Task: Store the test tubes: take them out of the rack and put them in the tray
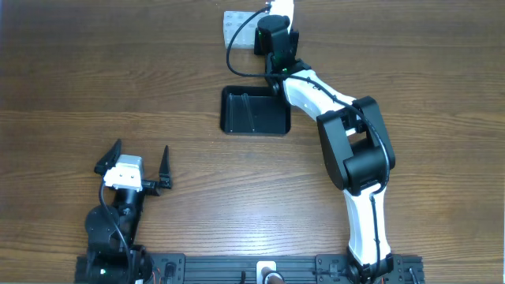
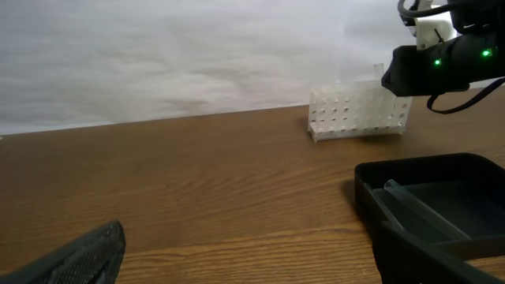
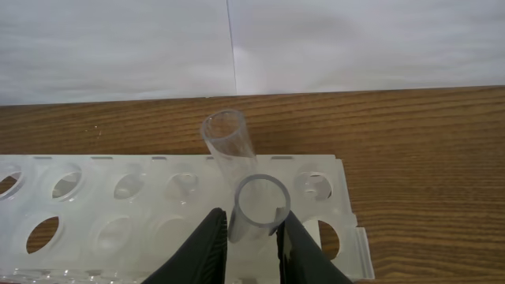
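A clear plastic rack (image 3: 158, 213) stands at the table's far edge (image 1: 237, 28), also seen in the left wrist view (image 2: 359, 118). Two clear test tubes stand in it. My right gripper (image 3: 252, 229) is over the rack's right end (image 1: 276, 20), shut on the nearer test tube (image 3: 262, 207). The second tube (image 3: 229, 146) leans just behind it. The black tray (image 1: 229, 118) lies in front of the rack and holds at least one clear tube (image 2: 418, 209). My left gripper (image 1: 138, 158) rests open and empty at the near left.
A white wall rises right behind the rack (image 3: 355, 47). Bare wooden tabletop (image 1: 118, 71) spreads left of the tray and between the two arms. The right arm's elbow (image 1: 359, 142) sits to the right of the tray.
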Motion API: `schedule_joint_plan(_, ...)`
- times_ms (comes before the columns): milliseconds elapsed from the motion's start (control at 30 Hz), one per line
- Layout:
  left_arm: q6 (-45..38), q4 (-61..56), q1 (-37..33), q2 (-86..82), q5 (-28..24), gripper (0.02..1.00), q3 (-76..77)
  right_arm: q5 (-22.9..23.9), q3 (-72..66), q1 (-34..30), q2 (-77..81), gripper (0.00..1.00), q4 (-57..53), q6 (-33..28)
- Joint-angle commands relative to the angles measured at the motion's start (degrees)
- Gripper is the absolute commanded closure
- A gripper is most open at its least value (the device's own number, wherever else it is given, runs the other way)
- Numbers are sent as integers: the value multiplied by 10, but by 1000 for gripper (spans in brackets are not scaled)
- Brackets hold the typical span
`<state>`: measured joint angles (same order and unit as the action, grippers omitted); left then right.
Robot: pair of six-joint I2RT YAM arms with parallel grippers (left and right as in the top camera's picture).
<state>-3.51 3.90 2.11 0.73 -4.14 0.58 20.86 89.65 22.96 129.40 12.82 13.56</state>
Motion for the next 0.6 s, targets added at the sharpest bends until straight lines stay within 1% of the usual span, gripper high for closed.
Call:
schedule_joint_plan(33, -8, 2, -4, -4, -7, 18, -2, 0, 6, -4, -3, 801, -2, 5)
schedule_joint_plan(267, -7, 2, -4, -4, -7, 18, -2, 0, 6, -3, -6, 869, -2, -4)
schedule_joint_plan(433, -8, 2, -4, -4, -7, 18, -2, 0, 6, 0, -12, 875, -3, -11)
schedule_joint_plan(600, -8, 2, -4, -4, -7, 18, -2, 0, 6, 0, -19, 908, -3, -17)
